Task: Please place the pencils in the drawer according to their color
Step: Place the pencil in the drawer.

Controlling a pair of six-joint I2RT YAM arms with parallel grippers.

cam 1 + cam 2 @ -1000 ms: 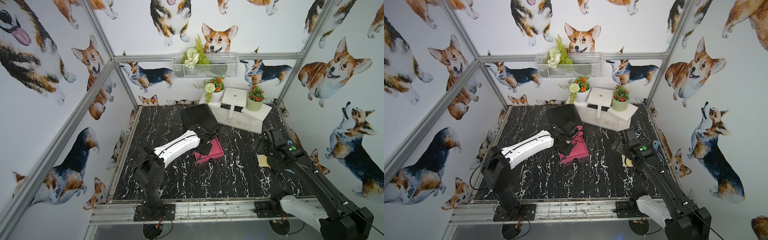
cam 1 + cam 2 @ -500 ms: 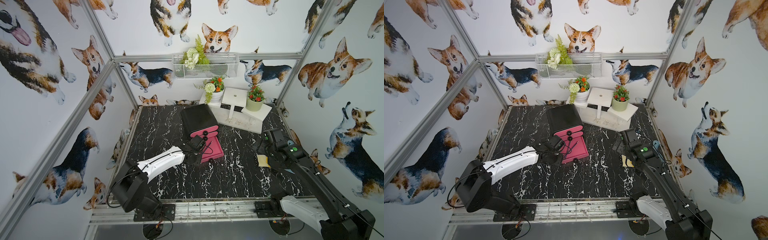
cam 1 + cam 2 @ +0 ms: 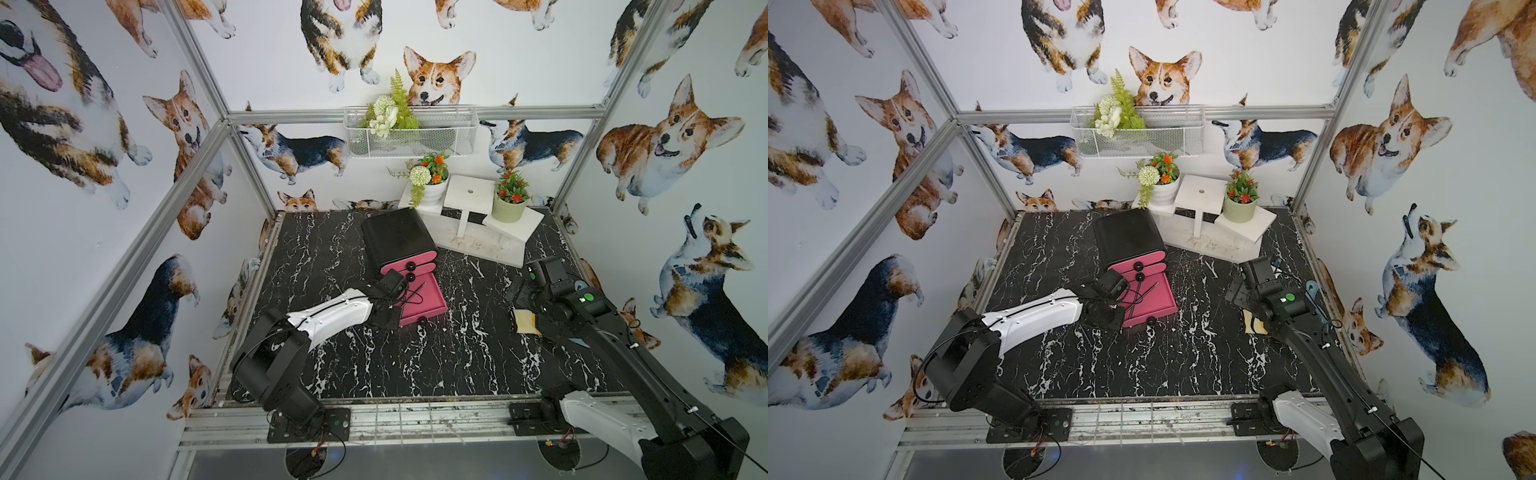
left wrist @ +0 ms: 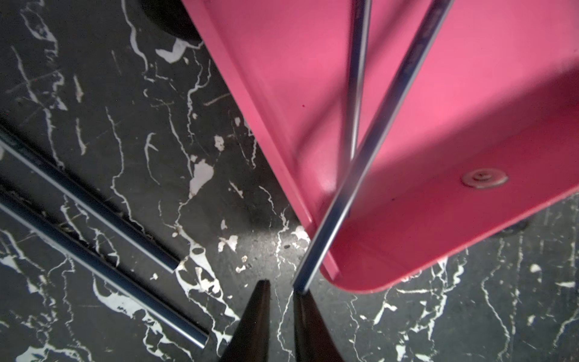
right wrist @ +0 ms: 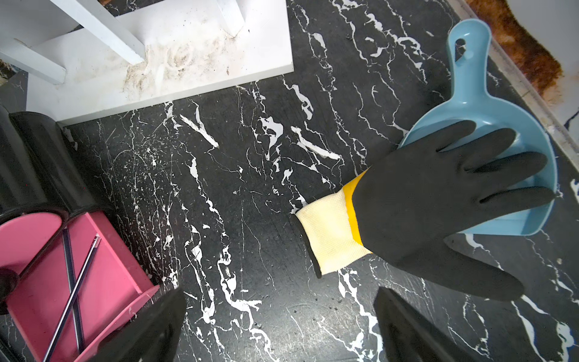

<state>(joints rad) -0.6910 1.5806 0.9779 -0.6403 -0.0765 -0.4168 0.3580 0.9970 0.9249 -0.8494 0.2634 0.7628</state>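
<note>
Pencils (image 4: 376,131), two dark ones, lie crossed in the open pink drawer (image 4: 470,109), which is pulled out of the black cabinet (image 3: 397,237) at mid-table. One pokes out over the drawer's near left corner, its end right at the tip of my left gripper (image 4: 282,286). That gripper's jaws stand a narrow gap apart with nothing between them. Two more dark pencils (image 4: 94,203) lie side by side on the marble table (image 4: 125,94) close by, outside the drawer. My right gripper (image 5: 279,294) hangs wide open and empty at the right, near a black glove (image 5: 438,203) lying partly on a blue scoop (image 5: 470,62).
</note>
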